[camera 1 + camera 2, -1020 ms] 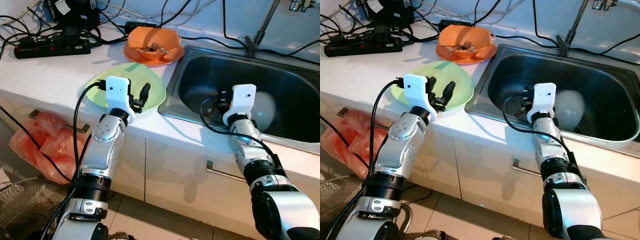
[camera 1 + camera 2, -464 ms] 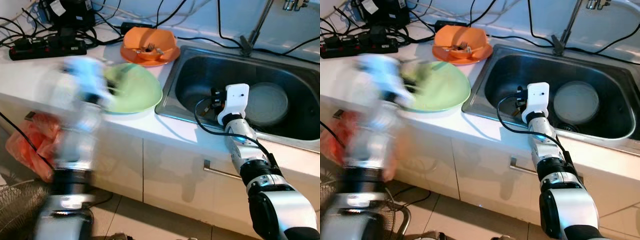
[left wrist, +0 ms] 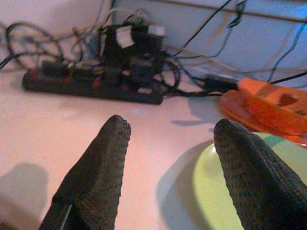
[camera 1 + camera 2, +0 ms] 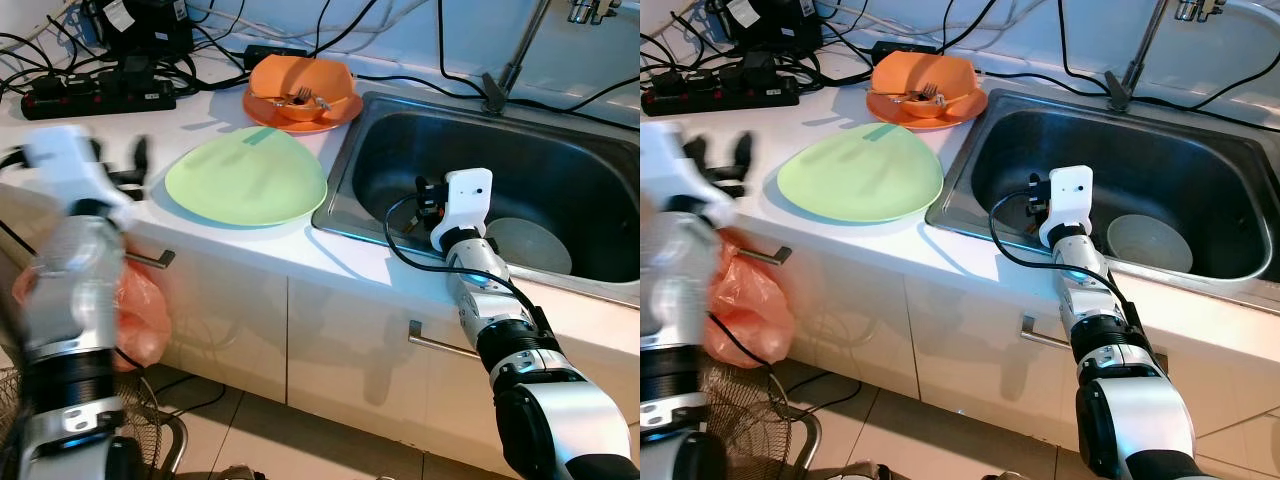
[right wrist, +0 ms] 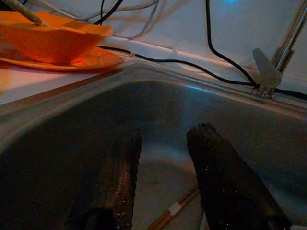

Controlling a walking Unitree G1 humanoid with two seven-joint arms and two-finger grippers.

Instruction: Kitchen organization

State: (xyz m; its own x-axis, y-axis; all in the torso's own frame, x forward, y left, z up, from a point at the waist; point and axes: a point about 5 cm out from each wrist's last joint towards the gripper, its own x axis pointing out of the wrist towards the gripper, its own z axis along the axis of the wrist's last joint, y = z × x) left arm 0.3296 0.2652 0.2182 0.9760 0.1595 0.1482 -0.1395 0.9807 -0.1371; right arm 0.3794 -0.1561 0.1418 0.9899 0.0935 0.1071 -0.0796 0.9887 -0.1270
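Green plate [image 4: 246, 181] lies flat near the bench's front edge, beside the sink [image 4: 372, 130]. Left tool [image 3: 168, 158], spread and empty, sits off its rim; right tool [image 5: 160, 163], spread, hangs in the sink. Best approach low, pinching the rim.

A white countertop [image 4: 120, 130] carries a green plate [image 4: 245, 182], an orange plate [image 4: 300, 112] holding an orange bowl [image 4: 300, 85], a black power strip [image 4: 100, 100] amid tangled cables [image 4: 200, 55], beside a steel sink [image 4: 345, 180].
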